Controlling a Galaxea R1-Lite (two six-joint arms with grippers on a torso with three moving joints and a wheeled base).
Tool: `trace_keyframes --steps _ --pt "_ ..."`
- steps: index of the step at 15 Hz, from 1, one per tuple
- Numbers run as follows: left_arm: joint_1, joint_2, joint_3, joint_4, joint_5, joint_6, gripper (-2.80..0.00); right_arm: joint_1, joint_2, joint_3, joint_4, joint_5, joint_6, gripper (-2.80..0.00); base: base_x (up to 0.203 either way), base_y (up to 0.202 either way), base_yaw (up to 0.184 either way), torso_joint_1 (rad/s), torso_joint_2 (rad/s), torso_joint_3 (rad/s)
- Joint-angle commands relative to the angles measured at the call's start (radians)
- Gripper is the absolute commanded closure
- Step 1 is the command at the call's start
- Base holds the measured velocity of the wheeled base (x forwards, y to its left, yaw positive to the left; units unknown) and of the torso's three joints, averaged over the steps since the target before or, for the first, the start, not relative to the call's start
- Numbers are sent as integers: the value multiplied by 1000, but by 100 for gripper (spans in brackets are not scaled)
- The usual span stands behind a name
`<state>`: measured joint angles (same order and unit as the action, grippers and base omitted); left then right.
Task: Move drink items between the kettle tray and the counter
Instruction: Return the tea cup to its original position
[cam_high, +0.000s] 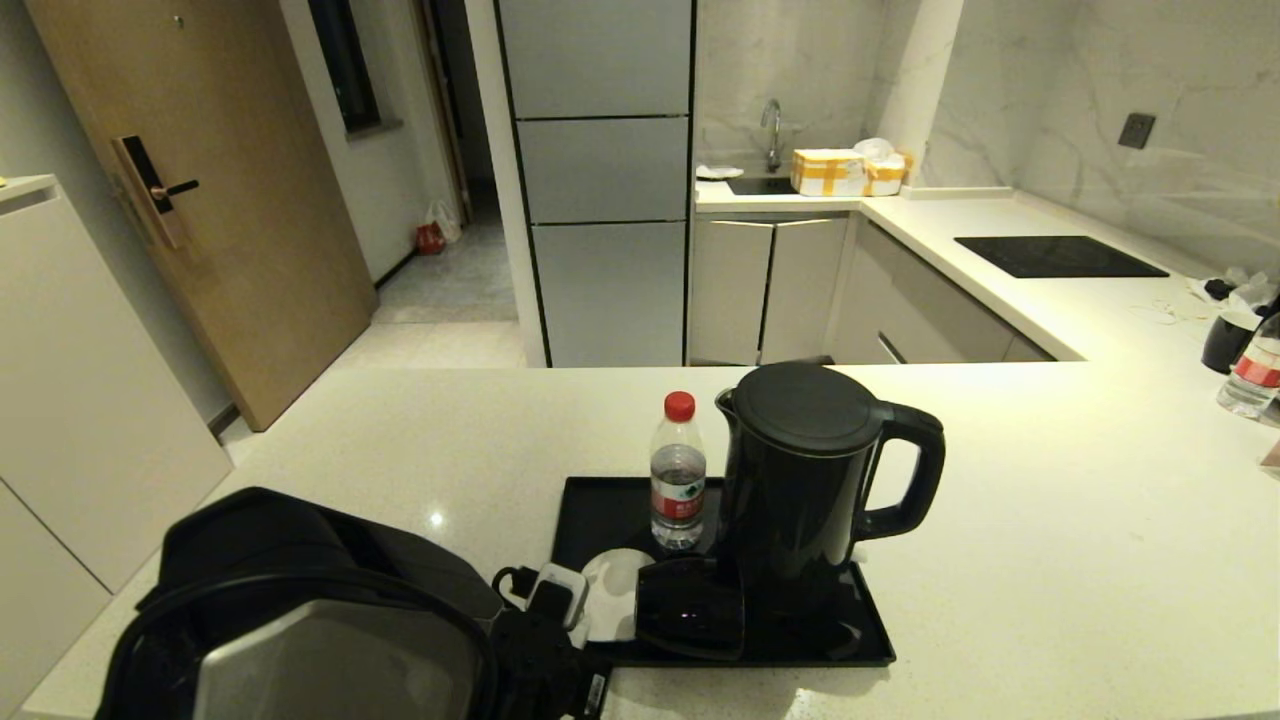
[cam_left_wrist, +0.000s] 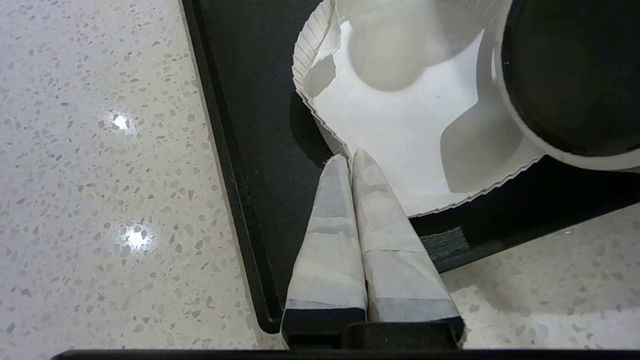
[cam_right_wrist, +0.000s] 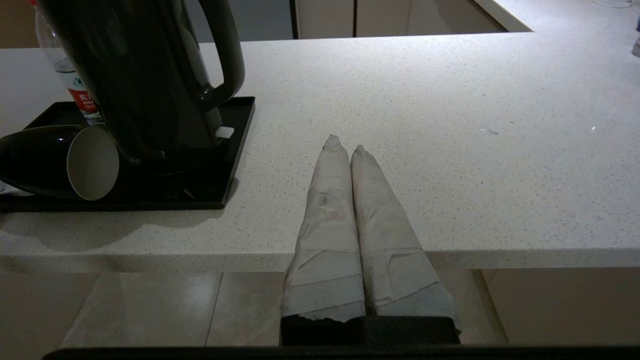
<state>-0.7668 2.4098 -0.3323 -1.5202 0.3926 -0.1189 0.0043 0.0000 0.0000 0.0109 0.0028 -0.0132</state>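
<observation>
The left claw (cam_left_wrist: 350, 157), nearly closed, pinches the rim of the thin, fragile saucer (cam_left_wrist: 400, 125) beside the mug (cam_left_wrist: 570, 75); grip the rim again.

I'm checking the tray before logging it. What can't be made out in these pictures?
- Kettle base: head view, hidden under the kettle.
- Saucer: partly covered by the tipped mug.
- Bottle label: too small to read.

You have the glossy black tray (cam_high: 872, 640) lying flat on the cream counter (cam_high: 1050, 520). On it, the black kettle (cam_high: 800, 480) and red-capped bottle (cam_high: 678, 475) stand upright; the white-lined black mug (cam_high: 690, 608) lies tipped on the white saucer (cam_high: 612, 590).
</observation>
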Motion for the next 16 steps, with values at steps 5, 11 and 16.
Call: trace_keyframes --steps 5,11,16 --pt "8 -28 -2 -10 0 -27 0 0 2 2 0 0 -1 0 0 0 0 0 0 0" --pt "222 -242 38 -9 -4 15 0 0 2 2 0 0 -1 0 0 0 0 0 0 0" --pt "489 -530 11 191 -46 98 0 0 2 2 0 0 -1 0 0 0 0 0 0 0"
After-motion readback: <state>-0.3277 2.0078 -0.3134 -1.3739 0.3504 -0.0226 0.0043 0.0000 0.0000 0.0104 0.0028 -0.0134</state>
